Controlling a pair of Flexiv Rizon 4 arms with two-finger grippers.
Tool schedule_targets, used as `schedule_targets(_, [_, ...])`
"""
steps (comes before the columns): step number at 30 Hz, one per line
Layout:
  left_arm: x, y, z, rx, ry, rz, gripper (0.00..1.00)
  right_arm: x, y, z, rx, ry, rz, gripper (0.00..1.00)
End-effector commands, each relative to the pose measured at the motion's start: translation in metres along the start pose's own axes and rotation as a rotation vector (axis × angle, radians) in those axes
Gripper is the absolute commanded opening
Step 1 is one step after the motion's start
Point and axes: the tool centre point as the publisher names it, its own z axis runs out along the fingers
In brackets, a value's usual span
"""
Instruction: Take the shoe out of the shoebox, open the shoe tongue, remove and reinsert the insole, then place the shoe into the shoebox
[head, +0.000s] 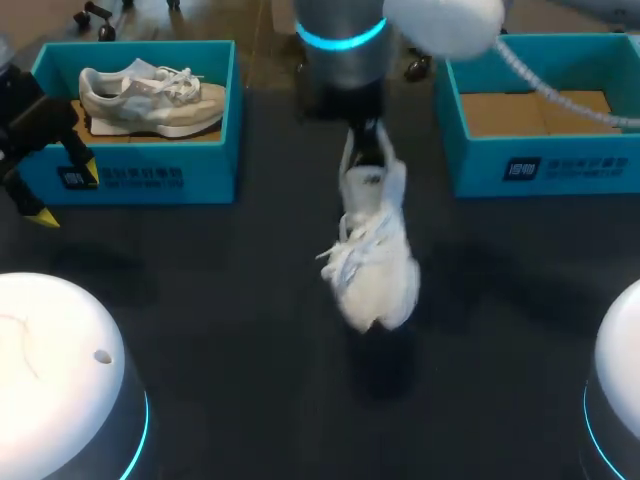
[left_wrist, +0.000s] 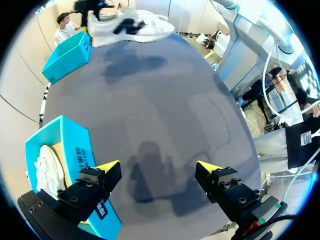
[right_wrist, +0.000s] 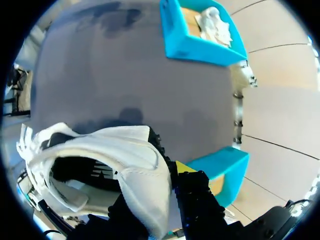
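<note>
shoe: the white shoe (head: 375, 260) is up in the air over the middle of the dark table (head: 220, 300), between the two blue boxes and not in either one.
how it hangs: the heel is up at the gripper and the toe points down toward the near side of the table. the white laces (head: 345, 255) hang loose on one side.
right gripper: the right gripper (head: 368, 145) holds the shoe by the heel. in the right wrist view one finger (right_wrist: 192, 187) with a yellow tip presses on the outside of the heel wall, and the shoe (right_wrist: 125, 165) hides the other finger. the fingers are clamped on the heel.
inside the shoe: the right wrist view looks into the dark opening, but i cannot tell what lies in it.
left gripper: the left gripper (head: 66, 195) is at the left side of the table, just beside the front corner of the left shoebox (head: 130, 175). its fingers are wide apart and hold nothing. in the left wrist view only bare table shows between its two yellow tips (left_wrist: 157, 166).
left shoebox: a second shoe (head: 150, 98), grey and white, lies in this box.
right shoebox: the right shoebox (head: 540, 165) stands at the far right, and its brown floor shows.
shadow: a dark shadow lies on the table under the hanging shoe.
far look: from the left wrist view the held shoe (left_wrist: 130, 25) is far across the table, near the other blue box (left_wrist: 67, 55).
</note>
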Motion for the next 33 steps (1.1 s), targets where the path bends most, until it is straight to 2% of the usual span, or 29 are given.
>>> schedule_targets(1, [0.0, 0.0, -0.001, -0.002, 0.002, 0.0, 1.0, -0.044, -0.028, -0.023, 0.0, 0.008, -0.01, 0.0])
schedule_targets(4, [0.0, 0.0, -0.001, -0.002, 0.002, 0.0, 1.0, -0.066, -0.047, -0.026, 0.036, 0.0, -0.002, 0.0])
schedule_targets(9, [0.0, 0.0, -0.001, -0.002, 0.002, 0.0, 1.0, -0.095, -0.075, -0.029, 0.008, 0.013, 0.033, 0.0])
schedule_targets(27, [0.0, 0.0, -0.001, -0.002, 0.002, 0.0, 1.0, -0.095, -0.075, -0.029, 0.008, 0.013, 0.033, 0.0])
schedule_targets(30, [0.0, 0.0, -0.001, -0.002, 0.002, 0.0, 1.0, -0.122, -0.087, -0.031, 0.049, 0.001, 0.04, 0.0])
schedule_targets(33, [0.0, 0.0, -0.001, -0.002, 0.002, 0.0, 1.0, -0.152, -0.11, -0.032, 0.044, 0.0, 0.039, 0.0])
